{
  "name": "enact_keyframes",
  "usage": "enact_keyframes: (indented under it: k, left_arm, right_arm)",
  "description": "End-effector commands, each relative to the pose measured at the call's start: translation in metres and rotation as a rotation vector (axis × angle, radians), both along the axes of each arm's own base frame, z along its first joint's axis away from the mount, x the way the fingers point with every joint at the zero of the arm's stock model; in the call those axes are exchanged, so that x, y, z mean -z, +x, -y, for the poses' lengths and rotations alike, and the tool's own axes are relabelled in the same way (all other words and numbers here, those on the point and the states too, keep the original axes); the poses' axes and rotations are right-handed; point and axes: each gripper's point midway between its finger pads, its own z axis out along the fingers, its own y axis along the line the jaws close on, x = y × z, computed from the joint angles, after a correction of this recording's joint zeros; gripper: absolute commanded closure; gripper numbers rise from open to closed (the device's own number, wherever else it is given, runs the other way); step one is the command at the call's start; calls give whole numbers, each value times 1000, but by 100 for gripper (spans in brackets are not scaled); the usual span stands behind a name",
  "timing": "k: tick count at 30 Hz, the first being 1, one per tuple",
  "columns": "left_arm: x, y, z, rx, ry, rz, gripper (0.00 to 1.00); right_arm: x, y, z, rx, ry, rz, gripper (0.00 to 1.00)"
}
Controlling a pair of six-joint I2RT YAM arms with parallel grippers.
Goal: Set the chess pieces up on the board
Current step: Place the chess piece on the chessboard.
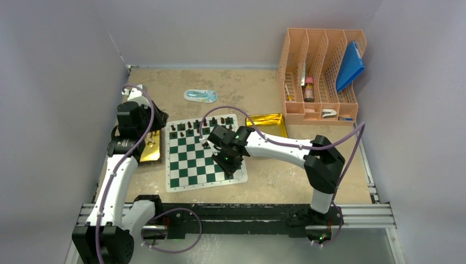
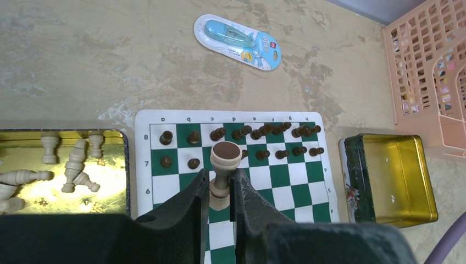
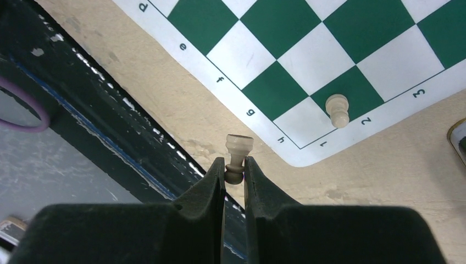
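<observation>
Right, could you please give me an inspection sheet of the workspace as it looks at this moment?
Surface: tan table, mottled.
Job's things: board lies flat; dark pieces along its far two rows; one cream pawn on h2; spare cream pieces in the left gold tray.
Clutter: blue packet, open gold tin, peach organiser holding a blue folder.
Tools: left tool shut on a cream piece; right tool shut on a small cream piece.
Cables: purple cables along both arms, one looping by the left base.
Surroundings: grey walls; black rail at the near edge.
</observation>
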Motion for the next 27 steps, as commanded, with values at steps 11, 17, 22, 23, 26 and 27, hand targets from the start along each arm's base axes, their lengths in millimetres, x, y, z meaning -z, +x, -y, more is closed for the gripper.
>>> enact_keyframes:
  k: [11, 17, 22, 23, 26, 27]
  left_arm:
    - [-27, -2, -13, -53, 70, 80, 90]
    - [-29, -5, -15, -66, 75, 78, 90]
    - [-30, -5, -14, -64, 71, 81, 90]
    - [-31, -5, -13, -59, 68, 82, 90]
    - [-32, -5, -4, -27, 58, 83, 90]
    - [-32, -5, -2, -22, 58, 83, 90]
  right_arm:
    - [11, -6, 2, -57, -78, -59, 89]
    - [21, -3, 1, -57, -103, -63, 86]
    - [23, 1, -2, -59, -112, -57, 81]
    - [24, 1, -2, -56, -117, -53, 81]
    - [28, 0, 1, -50, -132, -63, 80]
    - [28, 0, 2, -51, -138, -63, 80]
